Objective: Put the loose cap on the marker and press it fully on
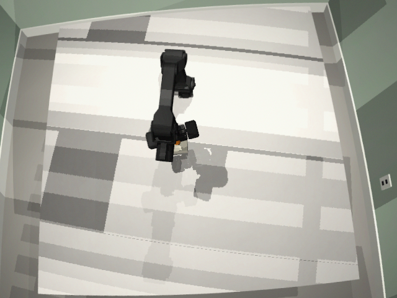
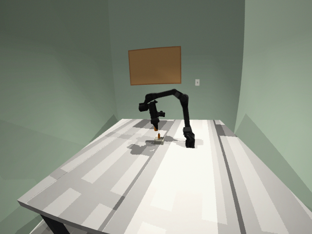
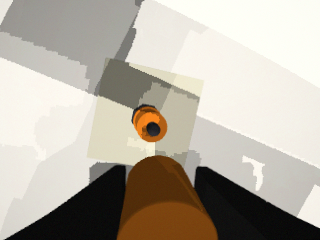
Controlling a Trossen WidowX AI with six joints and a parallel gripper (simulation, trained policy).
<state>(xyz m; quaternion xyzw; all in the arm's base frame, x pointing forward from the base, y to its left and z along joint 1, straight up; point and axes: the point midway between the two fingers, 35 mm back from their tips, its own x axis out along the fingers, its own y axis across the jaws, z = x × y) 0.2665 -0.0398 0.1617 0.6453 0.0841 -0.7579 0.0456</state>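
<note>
"While the black arm [image 1: 166,96] [image 2: 185,110] arches over the bench [image 1: 224,205] [image 2: 176,176] [image 3: 30,110], can you make out what its gripper [image 2: 156,126] [image 3: 160,176] has hold of?"

"The orange cap [image 2: 156,129] [image 3: 162,200]. The fingers are partly open, pressed in on either side of it, and its lower part pokes out beneath them."

"And the marker [image 2: 159,136] [image 3: 150,122]?"

"Standing upright in the pale holder block [image 1: 184,151] [image 2: 158,142] [image 3: 110,130]. It's orange too, with a dark tip pointing up, bare as you like."

"So the cap isn't on it?"

"No, it's in the air, higher than the tip and a little to one side. From across the room I see a gap between the two, so they're apart."

"What about from overhead?"

"The arm hides most of it. There's a scrap of orange [image 1: 177,141] by the block, but I can't tell from there whether that's cap or marker. The fingertips are covered as well."

"And looking down past the fingers?"

"The cap is in the foreground, between both dark fingers, with the marker just past its rounded end. The block sits flat under the marker, half in shadow."

"Anything behind the arm?"

"A brown board [image 2: 155,65] on the green wall, and a white switch plate [image 2: 197,82] beside it, lower down."
</note>
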